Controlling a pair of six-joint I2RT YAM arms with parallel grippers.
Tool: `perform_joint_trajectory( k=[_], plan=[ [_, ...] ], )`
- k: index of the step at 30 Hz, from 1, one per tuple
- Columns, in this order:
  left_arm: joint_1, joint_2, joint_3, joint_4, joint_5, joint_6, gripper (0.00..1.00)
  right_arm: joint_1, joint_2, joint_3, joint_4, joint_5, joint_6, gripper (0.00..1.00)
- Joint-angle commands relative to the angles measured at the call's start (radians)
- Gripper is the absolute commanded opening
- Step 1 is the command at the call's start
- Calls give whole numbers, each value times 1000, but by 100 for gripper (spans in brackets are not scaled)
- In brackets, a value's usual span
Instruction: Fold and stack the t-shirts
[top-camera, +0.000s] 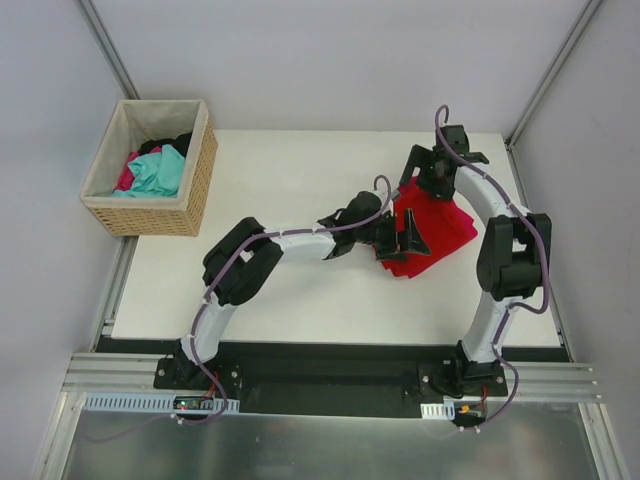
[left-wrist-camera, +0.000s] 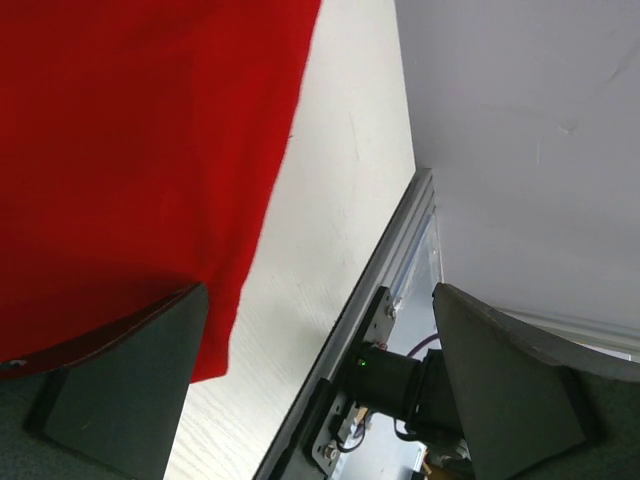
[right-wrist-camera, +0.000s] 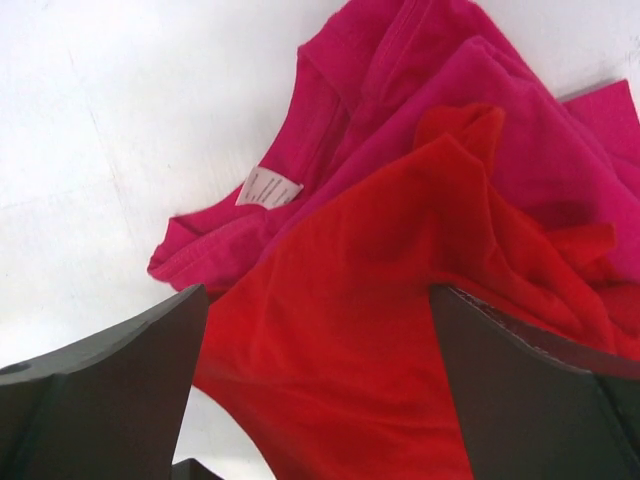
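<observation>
Left gripper gapes wide, holding nothing; the red t-shirt spreads at its 10 o'clock. Right gripper, equally wide and empty, hovers over the red t-shirt, with the pink t-shirt at 12 o'clock, partly beneath it.

left arm: white links, black joints | right arm: same | cables: purple | pincer fingers: dark wedges

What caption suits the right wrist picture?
Open right gripper over a rumpled red t-shirt lying partly across a magenta-pink t-shirt on a white table.
</observation>
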Motion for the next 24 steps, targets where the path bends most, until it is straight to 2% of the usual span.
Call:
perform_joint_trajectory(
  k=[1, 14, 24],
  plan=[
    [14, 28, -13, 85, 40, -31, 95, -16, 47, 81, 9, -11, -4, 97],
    [12, 79, -34, 137, 74, -71, 95, -45, 228, 194, -3, 4, 3, 97],
    [3, 10, 41, 88, 71, -49, 95, -32, 6, 164, -33, 39, -44, 97]
  ],
)
